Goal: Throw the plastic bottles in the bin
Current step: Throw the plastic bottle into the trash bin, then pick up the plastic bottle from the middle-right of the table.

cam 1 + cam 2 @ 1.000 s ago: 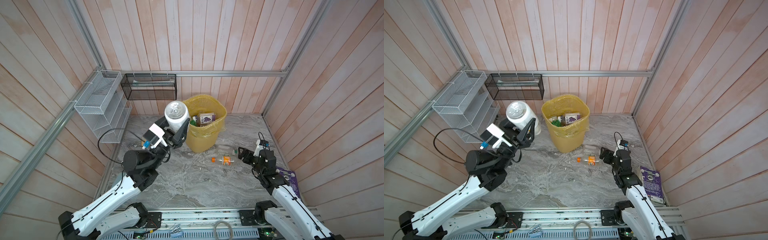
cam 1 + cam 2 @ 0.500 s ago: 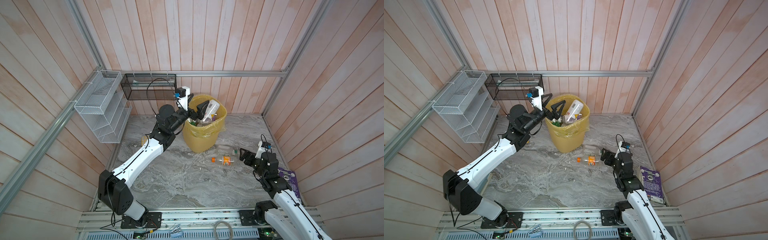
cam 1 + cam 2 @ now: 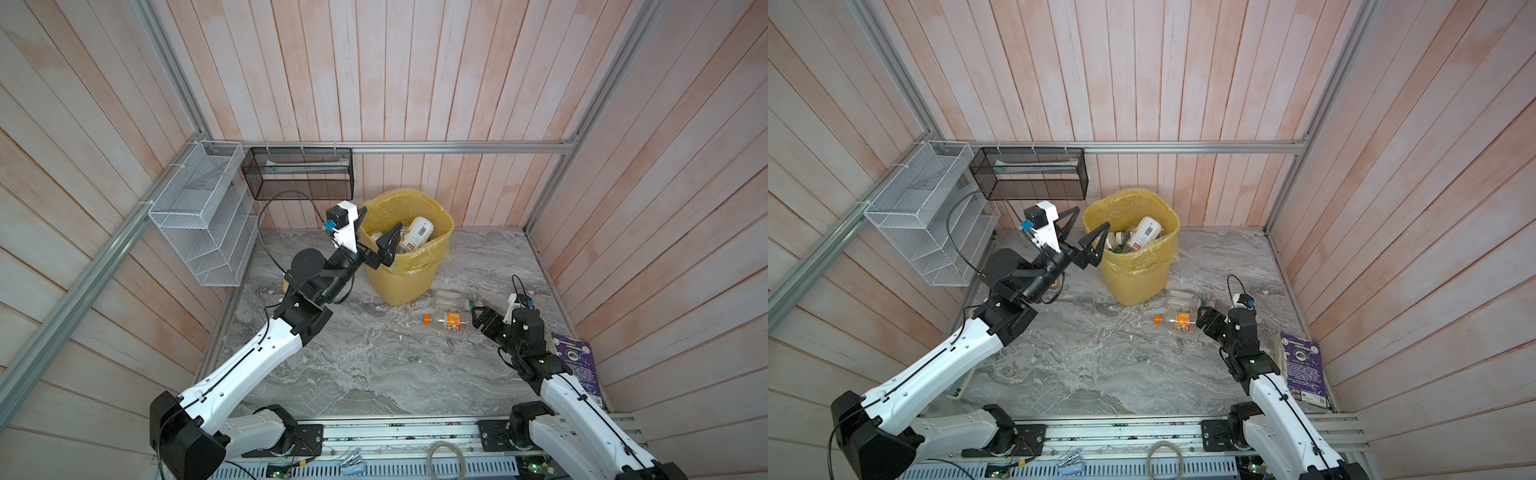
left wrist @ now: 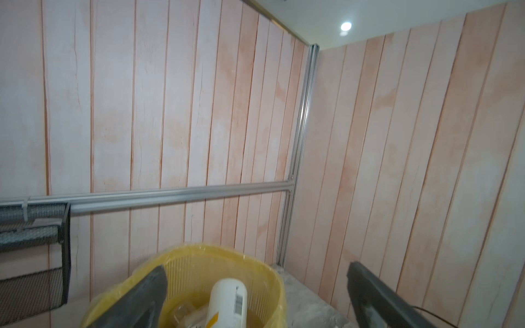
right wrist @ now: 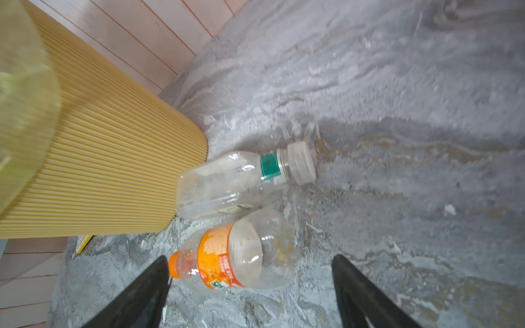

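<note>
Pale pink wooden planks wall in a grey marble-patterned bench (image 3: 374, 365), with aluminium rails running along the corners. Far left, a white wire mesh rack (image 3: 199, 216) hangs on the side wall, and beside it a black wire mesh basket (image 3: 299, 174) hangs from the back rail. Next comes the white-and-black left arm (image 3: 266, 345), raised off the bench and reaching toward the tall yellow plastic bin (image 3: 415, 282) with ribbed sides and a translucent yellow liner. Its jaws are spread wide and hold nothing, hovering by the bin's left rim. The left wrist view looks out at the pink walls, with the bin's rim (image 4: 255, 264) low in the picture. The bin stands at the back of the bench near the rear wall. Inside it, an opaque white plastic bottle with a barcode label (image 3: 417, 233) lies slanted on top of other bottles. At the bin's foot to the right, a clear plastic bottle with a green neck band and pale cap (image 5: 227, 181) lies on its side. Just beside that lies a clear plastic bottle with an orange label and orange cap (image 3: 446, 321). The right arm (image 3: 519, 336) sits low, its jaws spread and empty, with the orange-labelled bottle just ahead of the tips. Far right, a flat purple printed packet (image 3: 575, 365) lies along the side wall.
</note>
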Available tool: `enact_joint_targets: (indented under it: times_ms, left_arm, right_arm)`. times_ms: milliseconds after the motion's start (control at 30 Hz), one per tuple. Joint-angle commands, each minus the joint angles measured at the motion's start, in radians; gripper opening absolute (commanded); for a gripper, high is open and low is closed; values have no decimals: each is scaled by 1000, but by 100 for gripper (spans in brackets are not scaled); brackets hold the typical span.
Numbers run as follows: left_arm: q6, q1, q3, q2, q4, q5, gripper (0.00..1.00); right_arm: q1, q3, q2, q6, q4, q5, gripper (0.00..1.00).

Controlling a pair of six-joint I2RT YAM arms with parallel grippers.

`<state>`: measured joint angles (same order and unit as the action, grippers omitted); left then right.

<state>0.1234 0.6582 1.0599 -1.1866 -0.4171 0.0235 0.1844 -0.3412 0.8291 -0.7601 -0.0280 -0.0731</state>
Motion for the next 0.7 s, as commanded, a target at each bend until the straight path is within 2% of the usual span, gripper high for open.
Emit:
enact_joint_targets:
  times_ms: [0,133,233,400,667]
  left_arm:
    - [-35,27,-121,79,7,-116,100]
    - [1,49,-308,195,7,-211,100]
    - [36,53,-398,276,41,-270,100]
    - [84,53,-491,369,123,-330,100]
    - [115,55,-558,453,204,-378,100]
  right_arm:
    - [6,6,49,-91,81,-55,91]
    - [36,-19,155,-121,134,-58,91]
    - [77,-48,250,-145,167,-65,91]
    - [134,-90,357,-183,182,-13,90]
    - [138,-149,486,-157,175,32,85]
